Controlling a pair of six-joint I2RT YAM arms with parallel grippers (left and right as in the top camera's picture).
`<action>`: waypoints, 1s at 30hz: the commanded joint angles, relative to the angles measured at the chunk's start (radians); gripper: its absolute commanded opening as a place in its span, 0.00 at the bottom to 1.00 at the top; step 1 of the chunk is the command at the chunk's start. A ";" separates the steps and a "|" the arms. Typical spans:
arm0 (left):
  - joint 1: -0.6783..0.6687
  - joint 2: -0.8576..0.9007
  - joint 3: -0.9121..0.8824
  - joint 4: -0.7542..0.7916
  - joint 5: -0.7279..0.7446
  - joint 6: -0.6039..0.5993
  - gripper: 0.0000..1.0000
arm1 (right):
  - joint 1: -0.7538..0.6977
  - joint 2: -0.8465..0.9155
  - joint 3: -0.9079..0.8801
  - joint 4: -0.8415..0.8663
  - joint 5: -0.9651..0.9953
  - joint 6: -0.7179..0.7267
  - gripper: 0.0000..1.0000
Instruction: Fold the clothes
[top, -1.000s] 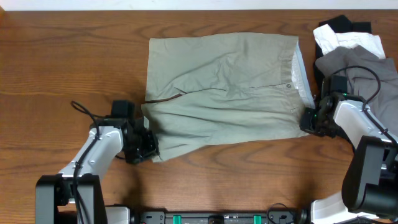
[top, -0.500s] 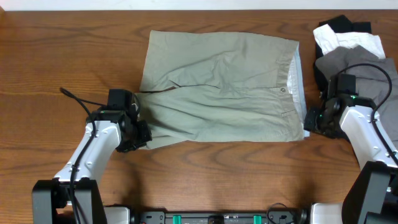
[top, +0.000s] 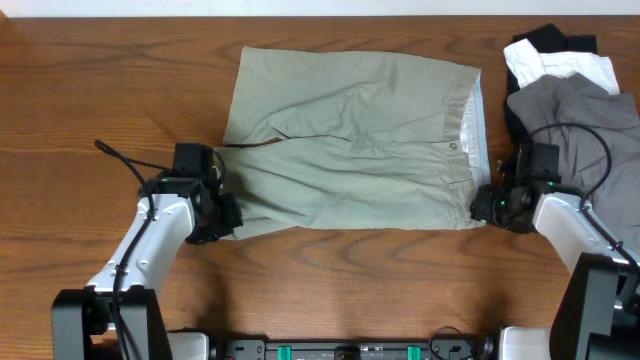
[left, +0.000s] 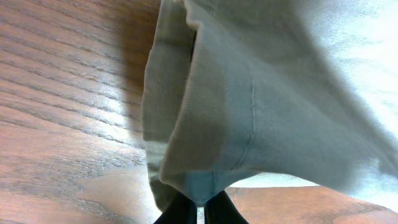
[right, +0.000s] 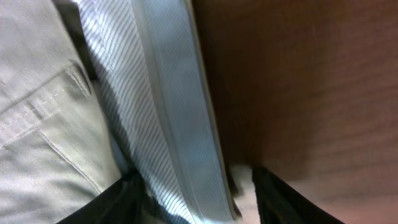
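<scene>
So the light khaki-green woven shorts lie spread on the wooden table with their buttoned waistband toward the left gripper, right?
No. The shorts lie spread on the table, but their buttoned waistband is toward the right gripper; the left gripper pinches a leg hem. The overhead view shows it.

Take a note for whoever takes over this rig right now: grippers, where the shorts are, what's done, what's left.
Left gripper: shut on the near leg hem of the khaki shorts.
Right gripper: open, astride the waistband's near corner, not gripping.
Shorts: spread flat on the table, legs toward the left arm, waistband toward the right; other garments piled at far right.
Done: laid out flat.
Left: every fold.
</scene>
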 joint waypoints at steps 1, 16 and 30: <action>0.000 -0.013 0.014 0.000 -0.016 -0.002 0.06 | -0.007 -0.002 -0.038 0.037 -0.069 -0.027 0.56; 0.000 -0.013 0.014 0.001 -0.016 -0.006 0.06 | -0.030 -0.098 0.136 -0.209 -0.402 0.012 0.04; 0.001 -0.013 0.014 0.023 -0.017 -0.005 0.06 | -0.080 -0.115 0.426 -0.571 -0.077 0.043 0.25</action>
